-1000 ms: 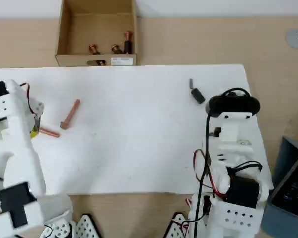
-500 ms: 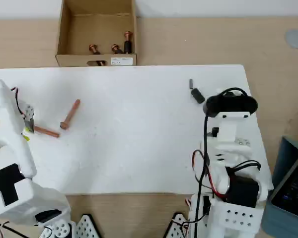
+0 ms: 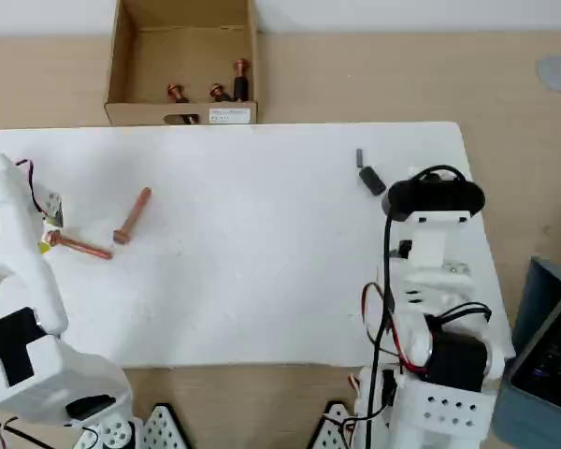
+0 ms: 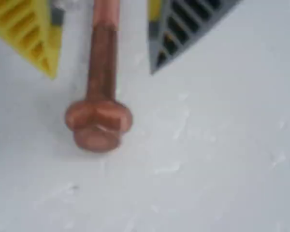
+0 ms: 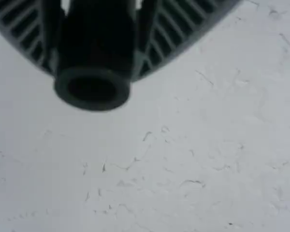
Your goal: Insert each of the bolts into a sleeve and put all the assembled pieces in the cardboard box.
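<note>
A copper bolt point(image 4: 97, 123) lies on the white mat point(image 3: 262, 262) at the far left, also seen from above as the copper bolt point(image 3: 79, 247). My left gripper point(image 4: 102, 70) is open, its yellow finger point(image 4: 34, 29) and grey finger point(image 4: 183, 29) straddling the shaft with a gap on each side. A second copper bolt point(image 3: 133, 215) lies just right of it. My right gripper point(image 5: 94, 58) is shut on a black sleeve point(image 5: 93, 87), its bore facing the camera, low over the mat. Another black sleeve point(image 3: 371, 179) lies on the mat beside the right arm.
The cardboard box point(image 3: 122, 65) stands beyond the mat's far left edge and holds three assembled pieces point(image 3: 215, 91). A small dark part point(image 3: 360, 157) lies by the loose sleeve. A dark bin point(image 3: 542, 355) stands at the right edge of the table.
My left arm has drawn back toward the mat's left edge, so more of the near bolt shows past its gripper. The right arm has kept still.
</note>
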